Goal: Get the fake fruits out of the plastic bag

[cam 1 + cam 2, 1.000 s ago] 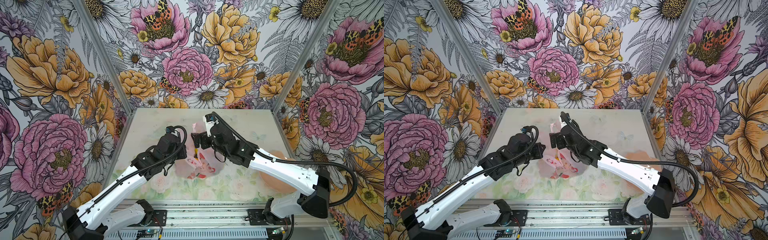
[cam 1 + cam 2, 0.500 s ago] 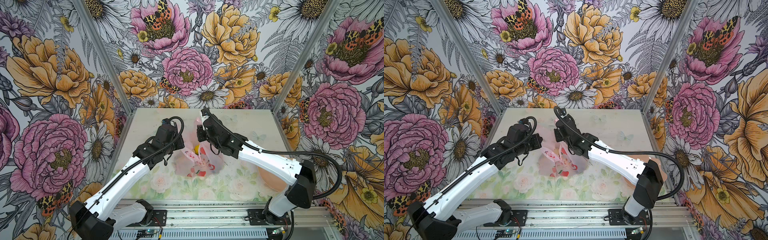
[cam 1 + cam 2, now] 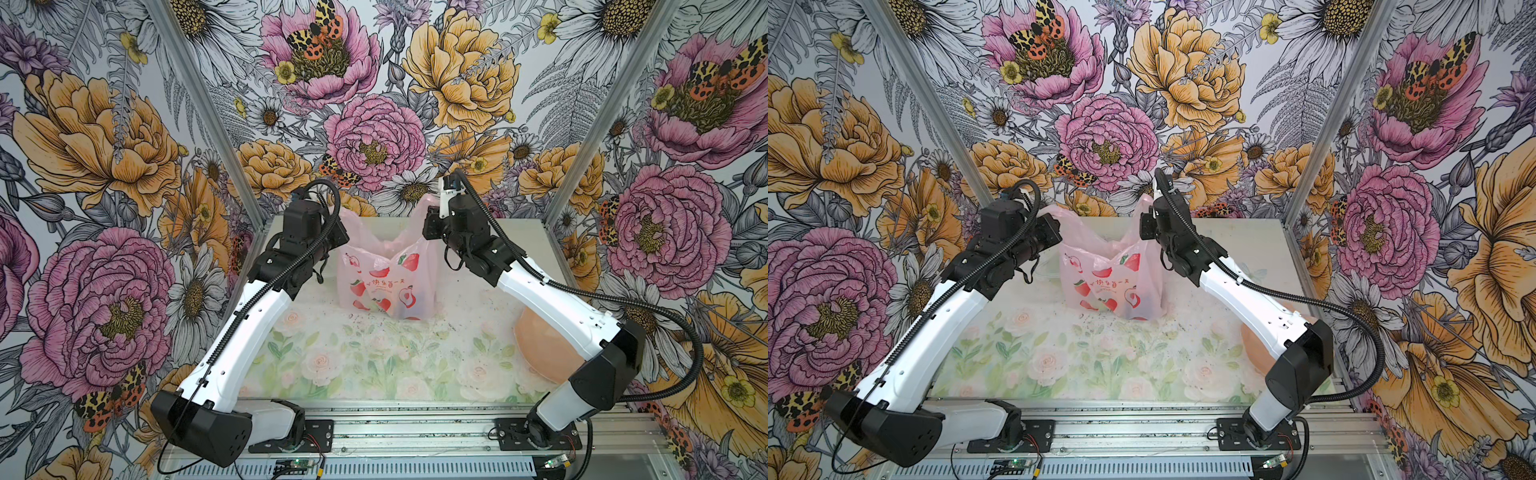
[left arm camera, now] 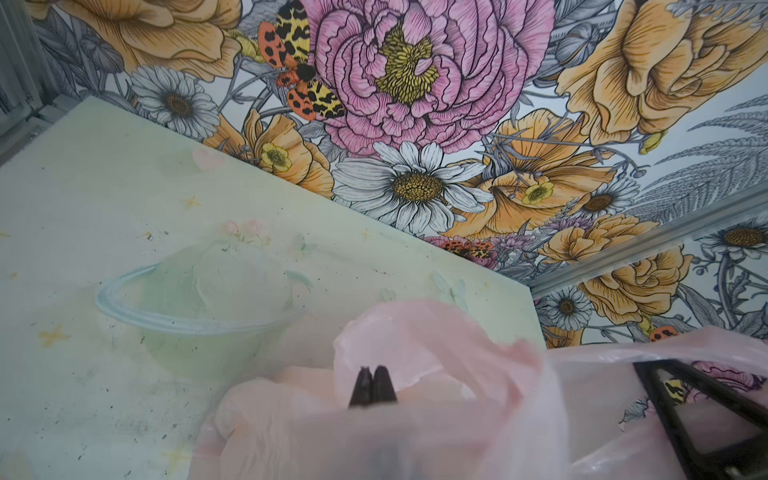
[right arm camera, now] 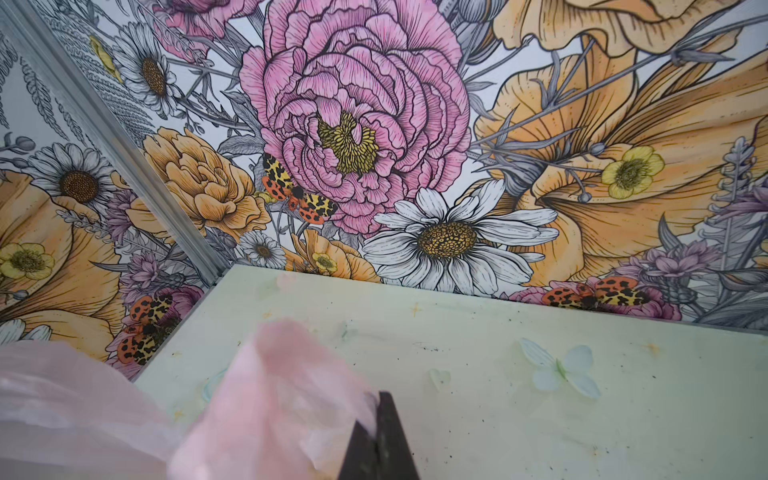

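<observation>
Top views, plastic bag (image 3: pixel 384 282) (image 3: pixel 1109 286): pale pink with red fruit prints and lettering. It stands tall near the middle of the desk (image 3: pixel 374 357). Its two handles are held up and apart, and the mouth gapes between them. Whether its bottom rests on the desk cannot be told.
Top views, bag contents: the fake fruits show only as dim coloured shapes low behind the film; none can be named.
Top views, plate (image 3: pixel 536 349): peach, by the desk's right edge, partly hidden under the right arm (image 3: pixel 548 303).
Top views, obstruction: each arm's wrist block hides the spot where it meets a handle.
Left wrist view, left gripper (image 4: pixel 372 384): fingertips pressed together, clenched on a fold of the bag's pink film, which billows around them.
Left wrist view, desk: beyond the bag, with a ringed planet printed on it.
Right wrist view, right gripper (image 5: pixel 378 436): tips closed, pinching a bunched bag handle. Bare desk lies beyond, up to the back wall.
</observation>
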Motion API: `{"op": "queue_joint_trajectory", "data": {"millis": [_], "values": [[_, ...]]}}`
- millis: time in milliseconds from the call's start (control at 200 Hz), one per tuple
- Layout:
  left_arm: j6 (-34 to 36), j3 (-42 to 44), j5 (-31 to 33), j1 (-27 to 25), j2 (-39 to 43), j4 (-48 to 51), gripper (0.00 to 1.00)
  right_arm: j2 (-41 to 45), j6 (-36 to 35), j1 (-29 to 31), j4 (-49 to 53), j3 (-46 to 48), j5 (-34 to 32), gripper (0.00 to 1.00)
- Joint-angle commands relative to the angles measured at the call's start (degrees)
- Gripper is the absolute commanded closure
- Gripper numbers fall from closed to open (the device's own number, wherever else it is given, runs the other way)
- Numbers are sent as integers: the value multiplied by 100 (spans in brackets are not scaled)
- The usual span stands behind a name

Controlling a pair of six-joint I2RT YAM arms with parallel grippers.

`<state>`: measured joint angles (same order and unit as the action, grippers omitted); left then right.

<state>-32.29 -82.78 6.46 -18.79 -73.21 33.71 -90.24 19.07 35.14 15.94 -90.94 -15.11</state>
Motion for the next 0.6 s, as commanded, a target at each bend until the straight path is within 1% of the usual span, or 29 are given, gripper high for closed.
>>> {"op": "queue_joint_trajectory", "data": {"millis": [0, 75, 120, 240, 390, 480, 595], "values": [[215, 78, -23, 247, 321, -427, 98, 570, 133, -77, -850, 461, 384, 100], [187, 408, -240, 327, 499, -502, 98, 709, 286, -77, -1137, 903, 552, 100], [105, 744, -336, 323, 618, -502, 98, 766, 388, -77, -1281, 1168, 600, 100], [-361, 2091, -822, 210, 988, -790, 98, 927, 856, -66, -1775, 2102, 929, 100], [-784, 3506, -998, 18, 1357, -1065, 98, 1106, 1501, -68, -2323, 3241, 1159, 100], [-954, 4151, -1046, 91, 1637, -1284, 97, 1253, 1910, -65, -2757, 3921, 1236, 100], [-1136, 4616, -1234, 414, 1815, -1466, 95, 1369, 2378, -59, -3147, 4604, 1195, 100]]}}
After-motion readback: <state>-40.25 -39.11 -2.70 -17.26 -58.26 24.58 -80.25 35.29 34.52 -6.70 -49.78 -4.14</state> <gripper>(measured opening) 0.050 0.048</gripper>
